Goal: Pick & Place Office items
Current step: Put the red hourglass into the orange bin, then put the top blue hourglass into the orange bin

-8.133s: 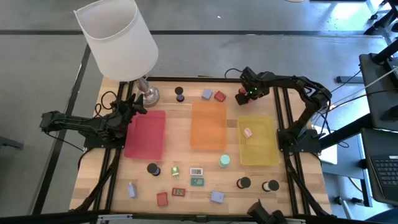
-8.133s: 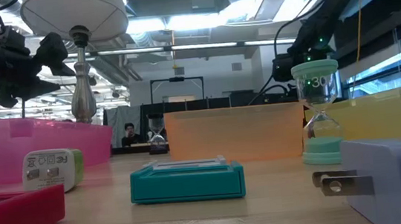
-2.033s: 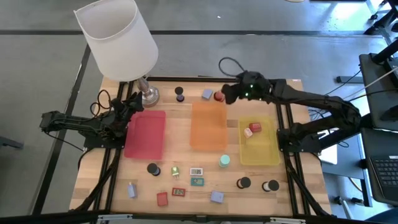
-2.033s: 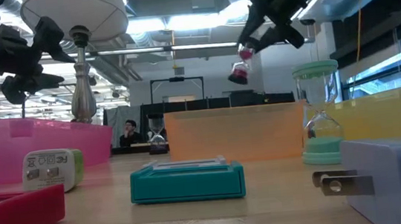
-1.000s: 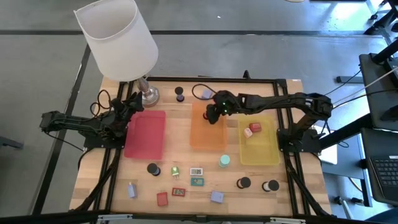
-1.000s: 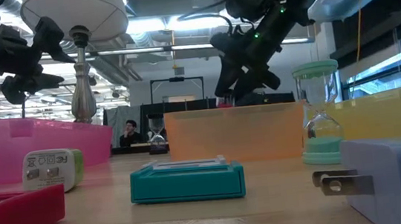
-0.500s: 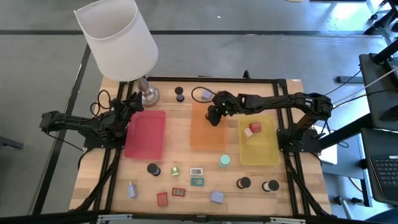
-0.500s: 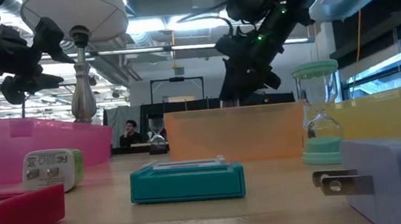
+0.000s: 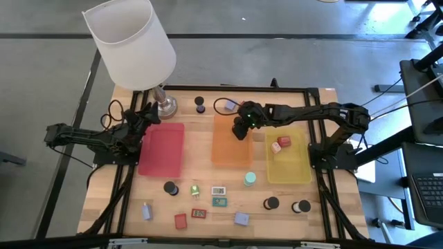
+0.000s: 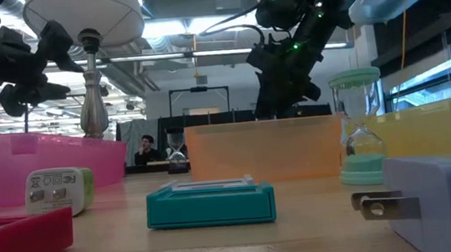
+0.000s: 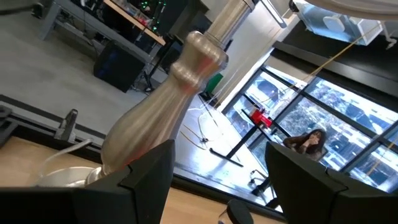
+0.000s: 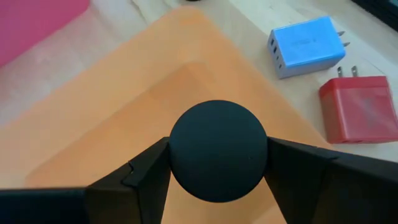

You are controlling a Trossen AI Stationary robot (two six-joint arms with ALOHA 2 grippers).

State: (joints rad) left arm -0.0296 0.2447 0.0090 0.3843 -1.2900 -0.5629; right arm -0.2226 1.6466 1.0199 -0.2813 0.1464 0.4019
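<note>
Currently — right arm at work, left arm waiting.
Right end effector (image 9: pixel 239 129): over the far right part of the orange tray (image 9: pixel 230 149), lowered toward it; in the right wrist view its two fingers (image 12: pixel 146 171) are clamped on either side of a black round-topped item (image 12: pixel 218 151).
Held item: black round cap seen from above, directly over the orange tray floor; whether it touches the tray I cannot tell — low view hides it behind the tray wall.
Left end effector (image 9: pixel 143 119): left of the bench centre, just near the lamp base (image 9: pixel 165 106), at the far edge of the pink tray (image 9: pixel 162 149); fingers spread apart, nothing between them.
Yellow tray (image 9: pixel 286 164): right of the orange one, a red block (image 9: pixel 284 141) and a small pale piece in it.
Far bench edge: small black-capped hourglass (image 9: pixel 200 104); blue charger (image 12: pixel 306 45) and red charger (image 12: pixel 359 111) lie side by side just beyond the orange tray's corner.
Near bench (image 9: pixel 318 214): black round item (image 9: pixel 169 187), teal hourglass (image 9: pixel 249 179), two black rolls (image 9: pixel 271 203), small flat green, white and red rectangles, lavender blocks (image 9: pixel 241 219).
Low view front: teal flat box (image 10: pixel 210 203), lavender plug block (image 10: pixel 448 202).
</note>
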